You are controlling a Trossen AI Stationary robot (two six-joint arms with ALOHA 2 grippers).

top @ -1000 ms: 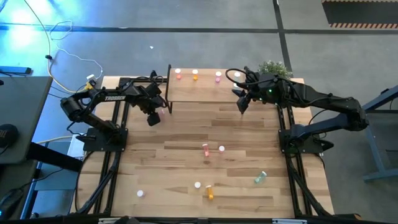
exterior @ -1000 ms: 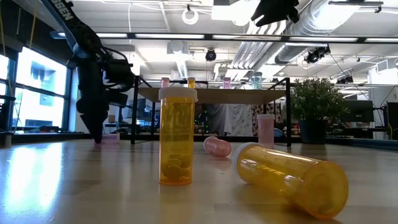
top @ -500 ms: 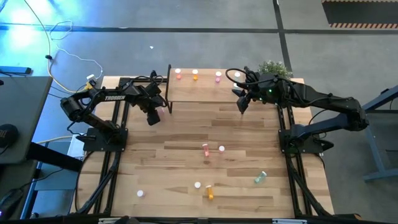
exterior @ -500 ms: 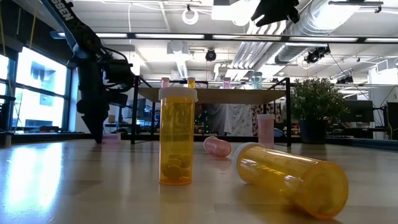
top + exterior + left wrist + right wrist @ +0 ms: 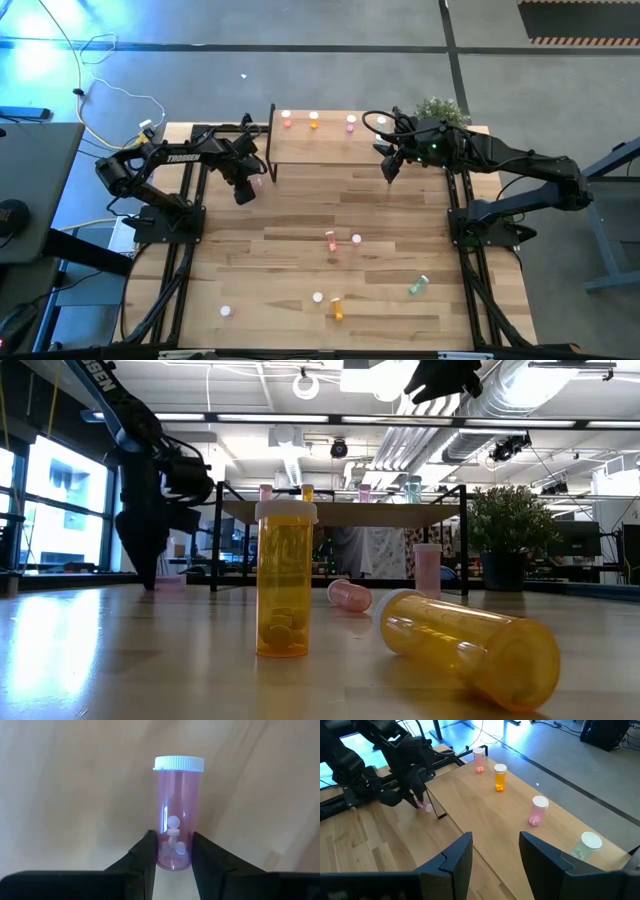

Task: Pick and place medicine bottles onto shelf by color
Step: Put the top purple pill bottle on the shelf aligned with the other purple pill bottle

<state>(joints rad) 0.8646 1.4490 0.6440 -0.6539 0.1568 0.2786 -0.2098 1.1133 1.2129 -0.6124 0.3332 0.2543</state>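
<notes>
the left gripper [image 5: 173,851] is clamped on the base of a pink bottle [image 5: 176,812], held at the shelf's [image 5: 330,150] 8 o'clock corner. the right gripper [image 5: 495,852] is part open at the shelf's 3 o'clock end. four bottles are stood on the shelf.

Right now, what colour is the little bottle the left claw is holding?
Pink bottle with a white cap, gripped by the left gripper; clearest in the left wrist view.
</notes>
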